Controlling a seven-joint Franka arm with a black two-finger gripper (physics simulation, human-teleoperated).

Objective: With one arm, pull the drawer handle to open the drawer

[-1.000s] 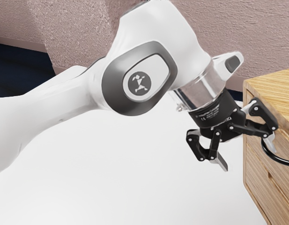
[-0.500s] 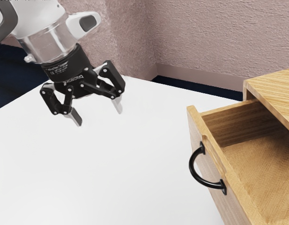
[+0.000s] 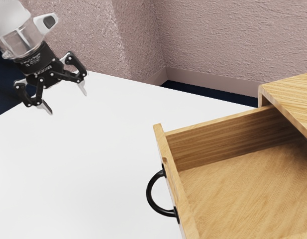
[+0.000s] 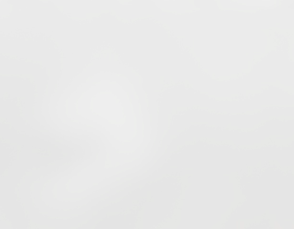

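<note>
A light wooden drawer point(image 3: 233, 164) stands pulled far out of its cabinet point(image 3: 290, 97) at the exterior view's right, its inside bare. A black loop handle point(image 3: 158, 196) hangs on the drawer's front panel. My gripper point(image 3: 63, 98) hovers above the white table point(image 3: 93, 164) at the exterior view's upper left, far from the handle. Its two fingers point(image 3: 82, 88) are spread apart with nothing between them. In the wrist view there is plain white table point(image 4: 147, 114) under my hand.
A pink textured wall point(image 3: 218, 35) with a baseboard runs behind the table. A dark floor strip shows at the table's far edge. Wide white tabletop lies between my gripper and the drawer.
The drawer has slid further out toward the exterior view's left. My gripper, which was at the handle a second ago, has let go and drawn back to the upper left, staying open.
</note>
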